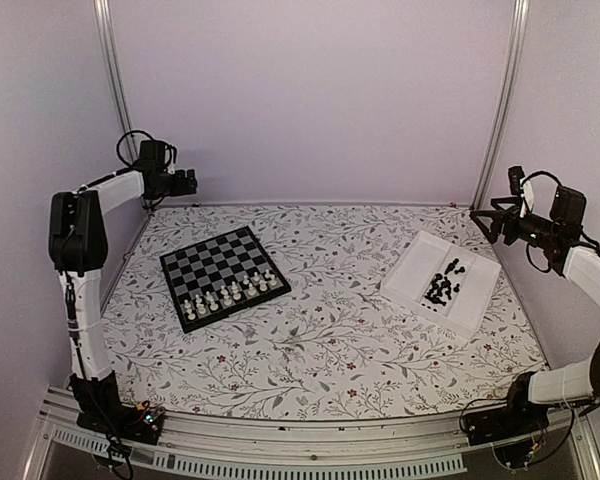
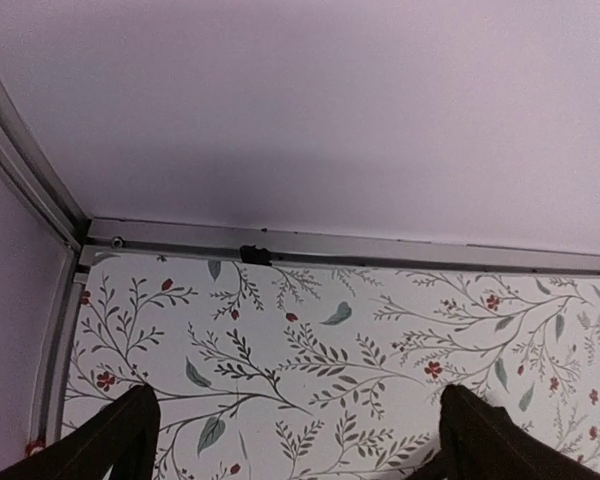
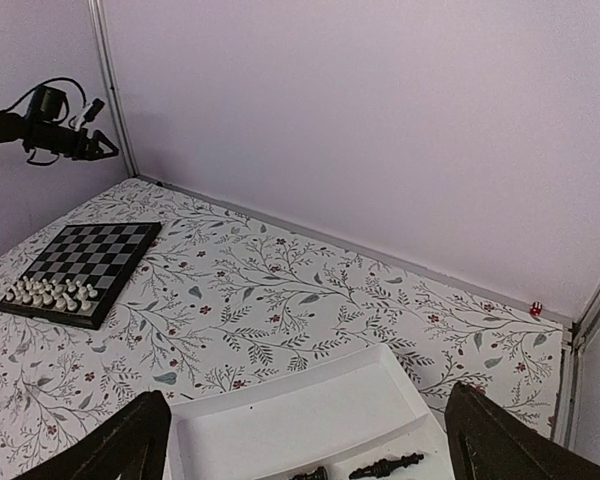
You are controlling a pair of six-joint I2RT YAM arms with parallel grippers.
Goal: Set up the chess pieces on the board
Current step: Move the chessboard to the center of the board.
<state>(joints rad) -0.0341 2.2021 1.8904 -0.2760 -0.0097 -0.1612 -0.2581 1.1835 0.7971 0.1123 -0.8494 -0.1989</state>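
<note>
The board [image 1: 224, 276] lies left of centre, its near two rows filled with white pieces [image 1: 230, 293] and its far rows bare; it also shows in the right wrist view [image 3: 80, 269]. The black chess pieces [image 1: 443, 285] lie in a heap in the white tray [image 1: 420, 262] at the right; two show in the right wrist view [image 3: 385, 466]. My left gripper [image 1: 187, 182] is raised at the back left corner, open and empty, its fingers [image 2: 120, 440] spread wide. My right gripper [image 1: 488, 222] is raised at the far right above the tray, open and empty, fingers [image 3: 115, 448] wide apart.
The floral tablecloth [image 1: 320, 330] covers the table. Aluminium frame posts [image 1: 113, 70] stand at the back corners, with purple walls behind and at the sides. A metal rail [image 2: 380, 248] runs along the back edge.
</note>
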